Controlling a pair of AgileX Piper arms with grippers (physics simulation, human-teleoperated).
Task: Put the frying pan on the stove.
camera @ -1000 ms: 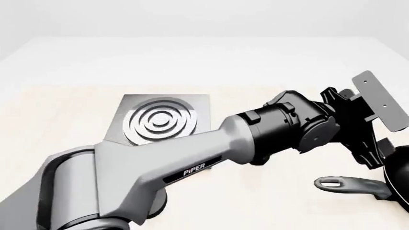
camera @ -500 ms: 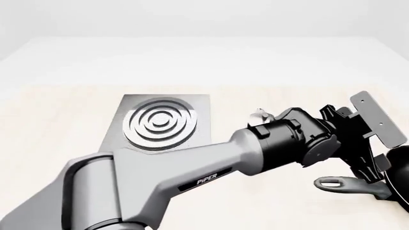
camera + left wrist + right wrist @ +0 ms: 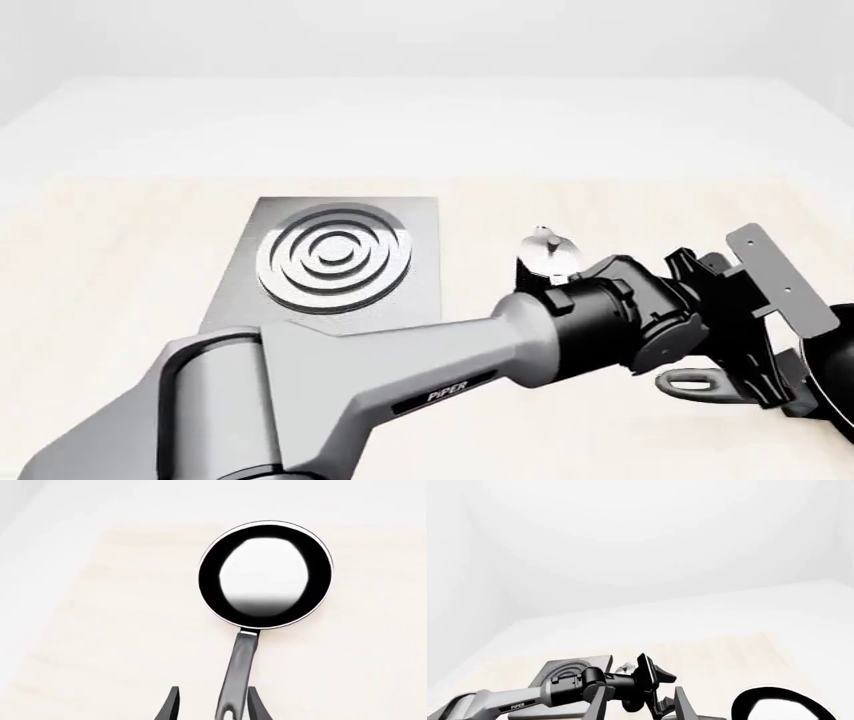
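Frying pan [image 3: 265,575] is lying flat on the table [image 3: 100,630], at the right edge of the front view, well apart from the stove [image 3: 334,255], which is sitting further left. Its long handle [image 3: 239,670] is running back between the two fingers of the left pincer [image 3: 212,707], which is spread wide, not yet touching it. The right pincer [image 3: 640,705] is hanging released, holding nothing. A small silver thing [image 3: 545,250] is standing beside the stove.
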